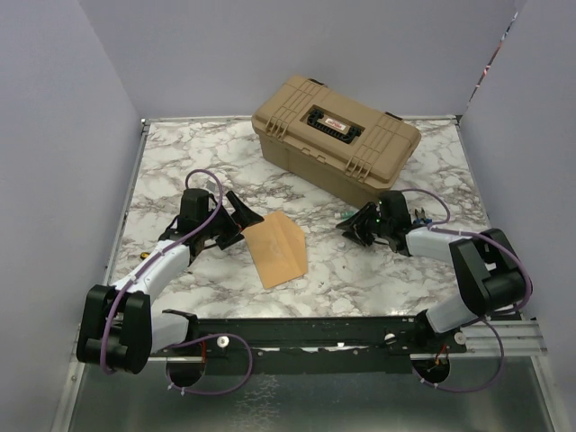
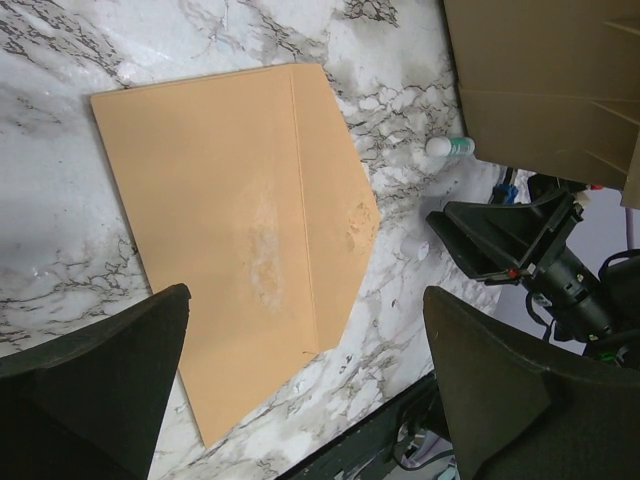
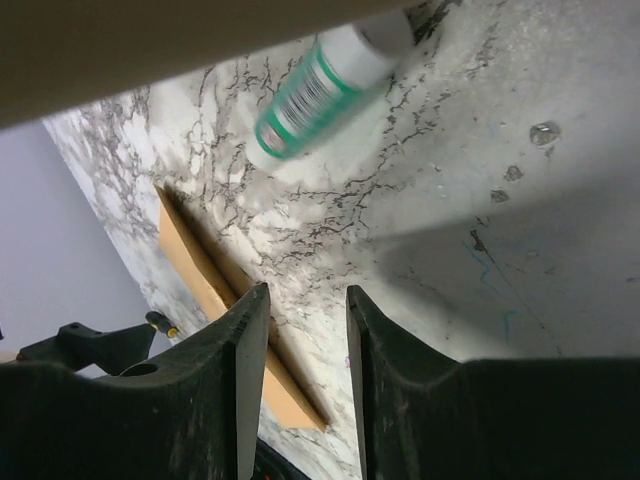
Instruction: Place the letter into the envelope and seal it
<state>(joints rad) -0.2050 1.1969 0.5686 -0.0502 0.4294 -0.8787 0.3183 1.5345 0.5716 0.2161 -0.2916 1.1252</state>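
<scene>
One envelope [image 1: 275,250] lies lengthwise near-to-far, flap [image 2: 340,200] pointing right.

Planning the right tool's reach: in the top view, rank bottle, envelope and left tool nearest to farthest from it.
1. Bottle, beside the right tool.
2. Envelope, lying centrally, farther left.
3. Left tool, past the envelope's far edge.

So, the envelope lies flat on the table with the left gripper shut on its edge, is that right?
Not quite: the left gripper is open, with nothing between its fingers. The envelope does lie flat on the table, as the left wrist view shows.
</scene>
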